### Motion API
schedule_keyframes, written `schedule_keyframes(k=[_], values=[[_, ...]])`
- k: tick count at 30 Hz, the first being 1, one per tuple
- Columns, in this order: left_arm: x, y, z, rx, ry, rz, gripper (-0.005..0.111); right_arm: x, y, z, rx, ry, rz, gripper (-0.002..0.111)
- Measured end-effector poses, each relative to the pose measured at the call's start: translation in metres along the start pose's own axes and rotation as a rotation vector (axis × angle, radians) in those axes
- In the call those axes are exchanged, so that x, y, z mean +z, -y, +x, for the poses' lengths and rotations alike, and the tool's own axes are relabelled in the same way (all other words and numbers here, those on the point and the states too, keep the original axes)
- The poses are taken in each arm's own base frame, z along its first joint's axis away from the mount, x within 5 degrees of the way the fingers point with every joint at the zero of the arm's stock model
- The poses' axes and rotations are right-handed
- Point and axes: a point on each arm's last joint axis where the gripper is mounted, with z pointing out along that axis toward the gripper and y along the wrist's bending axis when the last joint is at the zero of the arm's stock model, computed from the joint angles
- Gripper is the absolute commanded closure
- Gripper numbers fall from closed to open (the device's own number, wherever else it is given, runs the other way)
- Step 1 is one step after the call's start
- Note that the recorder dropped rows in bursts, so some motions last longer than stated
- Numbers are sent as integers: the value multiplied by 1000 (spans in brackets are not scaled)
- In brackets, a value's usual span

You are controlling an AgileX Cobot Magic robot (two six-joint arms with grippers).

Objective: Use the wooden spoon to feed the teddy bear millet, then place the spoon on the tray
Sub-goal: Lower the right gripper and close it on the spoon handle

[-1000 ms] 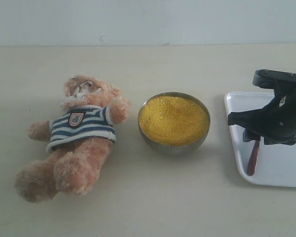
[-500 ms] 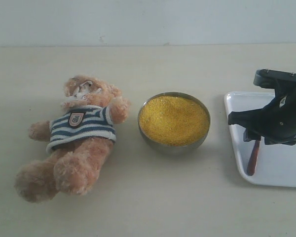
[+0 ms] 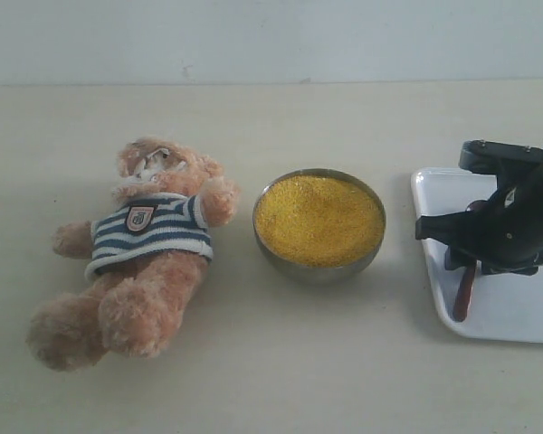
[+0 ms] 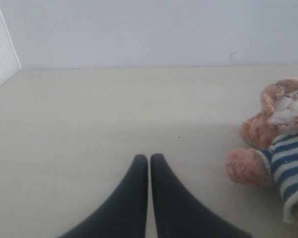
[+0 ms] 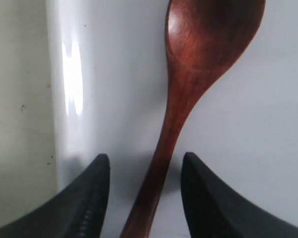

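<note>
At the right end effector (image 5: pixel 145 163): open, on both sides of the handle of the wooden spoon (image 5: pixel 208 44), holding nothing. Lying flat on the tray (image 5: pixel 109 74), easy to grab. At the left end effector (image 4: pixel 149 159): shut, empty, out of the way near the teddy bear (image 4: pixel 283 144).

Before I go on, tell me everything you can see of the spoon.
The spoon is dark reddish-brown wood with a slight sheen: a round shallow bowl tapering into a slim straight handle. The bowl faces up and looks empty, though the wrist view cuts off its far edge. It lies flat on the white tray, near the tray's left edge in the exterior view. The right gripper is open, straddling the handle with a gap on each side.
</note>
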Motion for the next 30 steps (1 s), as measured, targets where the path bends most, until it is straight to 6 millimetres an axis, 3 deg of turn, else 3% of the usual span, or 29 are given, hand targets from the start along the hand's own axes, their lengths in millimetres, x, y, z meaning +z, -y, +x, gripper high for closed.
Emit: schedule_keyframes(k=[8, 30], values=[[0, 0, 0, 0, 0, 0, 103, 1, 1, -1, -34, 4, 9, 85], [0, 0, 0, 0, 0, 0, 103, -5, 12, 3, -276, -82, 137, 85]])
